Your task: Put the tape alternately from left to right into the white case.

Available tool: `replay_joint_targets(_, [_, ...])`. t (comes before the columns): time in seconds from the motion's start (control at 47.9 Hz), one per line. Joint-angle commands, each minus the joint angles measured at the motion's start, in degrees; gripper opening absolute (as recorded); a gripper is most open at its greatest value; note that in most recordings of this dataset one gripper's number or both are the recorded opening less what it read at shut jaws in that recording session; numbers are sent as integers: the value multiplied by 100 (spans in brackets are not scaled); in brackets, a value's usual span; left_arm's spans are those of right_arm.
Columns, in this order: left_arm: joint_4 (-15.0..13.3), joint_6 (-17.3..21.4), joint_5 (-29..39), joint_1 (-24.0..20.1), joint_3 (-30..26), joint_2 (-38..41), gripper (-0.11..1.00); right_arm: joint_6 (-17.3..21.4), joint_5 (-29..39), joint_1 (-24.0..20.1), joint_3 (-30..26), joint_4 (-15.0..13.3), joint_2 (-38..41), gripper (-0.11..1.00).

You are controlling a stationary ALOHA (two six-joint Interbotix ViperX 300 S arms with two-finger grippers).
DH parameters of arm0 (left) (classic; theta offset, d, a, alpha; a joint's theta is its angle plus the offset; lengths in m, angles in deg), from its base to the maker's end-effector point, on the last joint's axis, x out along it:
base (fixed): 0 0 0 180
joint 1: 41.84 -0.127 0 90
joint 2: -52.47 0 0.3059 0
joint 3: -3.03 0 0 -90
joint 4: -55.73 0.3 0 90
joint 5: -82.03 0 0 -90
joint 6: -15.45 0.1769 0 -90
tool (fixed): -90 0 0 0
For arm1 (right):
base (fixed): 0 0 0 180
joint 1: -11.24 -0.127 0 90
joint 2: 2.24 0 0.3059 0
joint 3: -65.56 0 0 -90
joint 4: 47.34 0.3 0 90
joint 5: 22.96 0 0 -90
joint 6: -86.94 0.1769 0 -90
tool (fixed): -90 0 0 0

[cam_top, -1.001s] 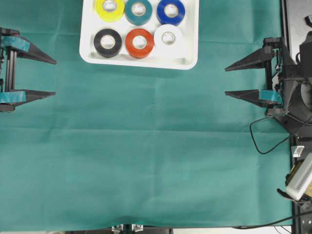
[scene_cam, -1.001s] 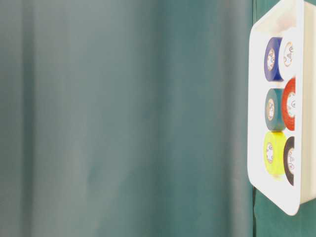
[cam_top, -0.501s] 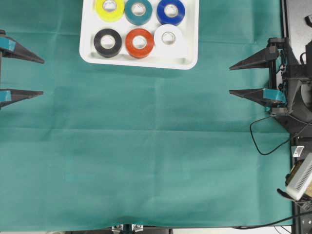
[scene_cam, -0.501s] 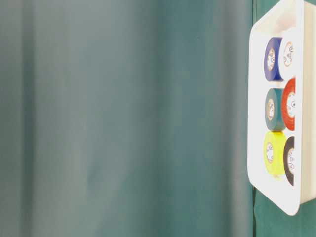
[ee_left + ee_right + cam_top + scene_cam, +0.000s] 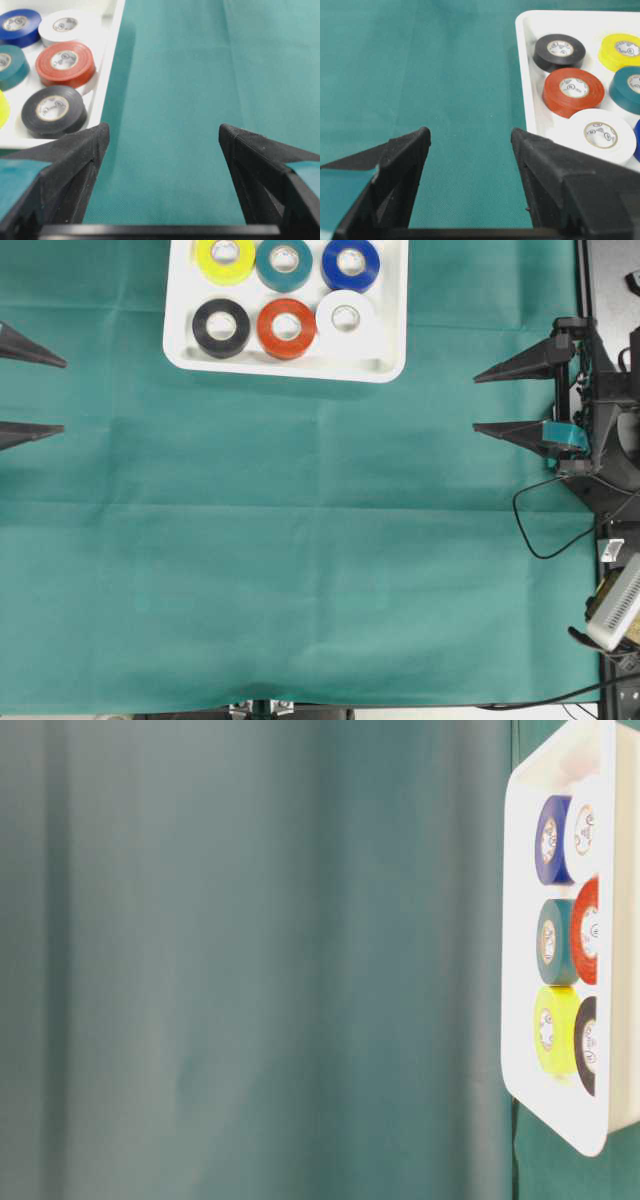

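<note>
My left gripper (image 5: 40, 395), its black pointed fingers spread and empty, now sits farther from the shallow white rectangular plastic case (image 5: 395, 335), only the tips showing at the overhead view's left edge. My right gripper (image 5: 478, 402) is slightly farther from it too.

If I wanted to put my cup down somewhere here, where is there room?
The green cloth is bare below the white case, between the left tool and the right tool. The case itself is crowded: six tape rolls fill it.
</note>
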Motion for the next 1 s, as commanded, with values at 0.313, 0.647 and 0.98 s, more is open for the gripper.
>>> replay_joint_targets(0.313, [-9,-79,193,-70,202,-413,57,0,-18,9,-62,-9,26,76])
replay_joint_targets(0.647, [0,-70,264,-70,255,-457,57,0,-18,9,-44,-9,26,76])
replay_joint_targets(0.98, [0,-70,325,-70,246,-466,57,0,-18,9,9,-9,26,76])
